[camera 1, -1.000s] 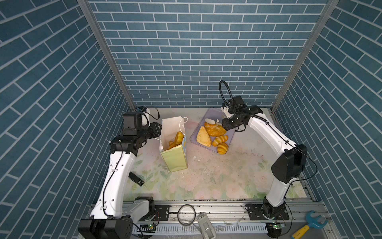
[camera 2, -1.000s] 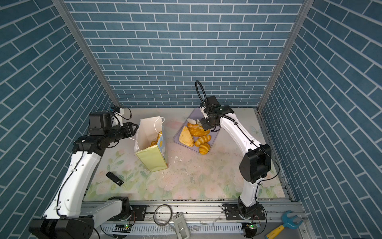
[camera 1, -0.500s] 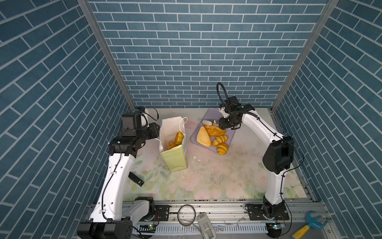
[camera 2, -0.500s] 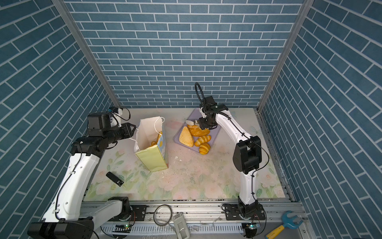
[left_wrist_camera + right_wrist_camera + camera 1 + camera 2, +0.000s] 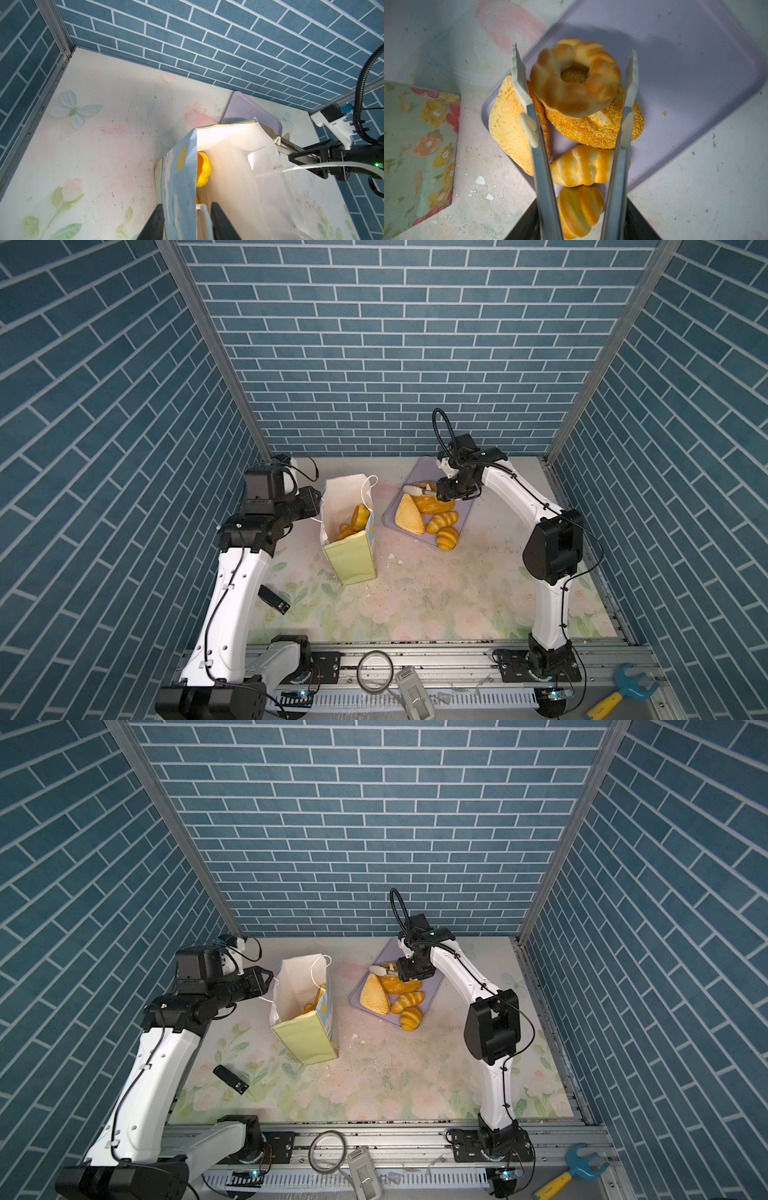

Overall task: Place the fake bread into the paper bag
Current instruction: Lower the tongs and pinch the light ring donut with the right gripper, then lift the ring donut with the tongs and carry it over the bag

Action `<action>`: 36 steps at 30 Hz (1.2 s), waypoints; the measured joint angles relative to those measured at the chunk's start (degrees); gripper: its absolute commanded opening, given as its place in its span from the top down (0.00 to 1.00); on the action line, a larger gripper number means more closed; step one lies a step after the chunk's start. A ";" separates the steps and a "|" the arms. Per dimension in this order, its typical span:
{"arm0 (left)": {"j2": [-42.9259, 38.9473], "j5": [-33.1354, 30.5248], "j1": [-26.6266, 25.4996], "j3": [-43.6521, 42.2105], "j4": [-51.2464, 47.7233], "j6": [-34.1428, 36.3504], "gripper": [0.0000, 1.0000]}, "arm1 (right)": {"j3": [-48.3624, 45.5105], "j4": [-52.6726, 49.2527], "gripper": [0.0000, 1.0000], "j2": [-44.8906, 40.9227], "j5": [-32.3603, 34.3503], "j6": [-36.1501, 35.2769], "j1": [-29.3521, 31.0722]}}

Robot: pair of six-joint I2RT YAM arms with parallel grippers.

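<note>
1. Paper bag. Stands upright with its mouth open. The rim of its blue side panel sits between the jaws of the left gripper, which are part open around it with a white handle cord alongside. It is well apart from the right jaws, off to their side past the tray's edge. Some fake bread is already inside.

2. Lavender tray. Lies flat beneath and ahead of the right jaws and holds the remaining pastries.

3. Tongs. Metal arms with pale tips. The right gripper is clamped on them, and they reach straight out from its jaws. The tips stand apart.

4. Triangular slice. Just outside one tong arm, on the bag side.

5. Seeded loaf. Ahead of the right jaws, under the tong arms.

6. Ring bun. Rests on the seeded loaf, directly ahead of the right jaws, between the two tong tips. A small gap shows on each side and neither tip appears to touch it. It is round with the hole facing up, so no long axis matters. The right arm is the nearer one, since the left is occupied with the bag. In my judgement the coming move is to squeeze the tongs across the bun's width.

7. Two ridged rolls. Closest to the right jaws, beneath the tong arms.
</note>
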 measured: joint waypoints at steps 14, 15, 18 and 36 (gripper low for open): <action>-0.07 0.00 0.00 0.00 0.50 -0.28 0.61 | -0.07 -0.15 0.60 0.26 1.38 -0.13 0.00; -0.07 0.02 0.00 0.00 0.72 -0.35 0.61 | -0.26 -0.04 0.61 -0.09 1.62 -0.15 0.00; -0.07 0.07 0.00 -0.02 1.44 -0.57 0.61 | -1.11 0.00 0.61 -1.79 2.60 -0.15 0.04; -0.11 0.26 0.00 -0.28 2.16 -1.55 0.61 | -6.49 0.63 0.61 -18.84 2.82 -1.05 0.04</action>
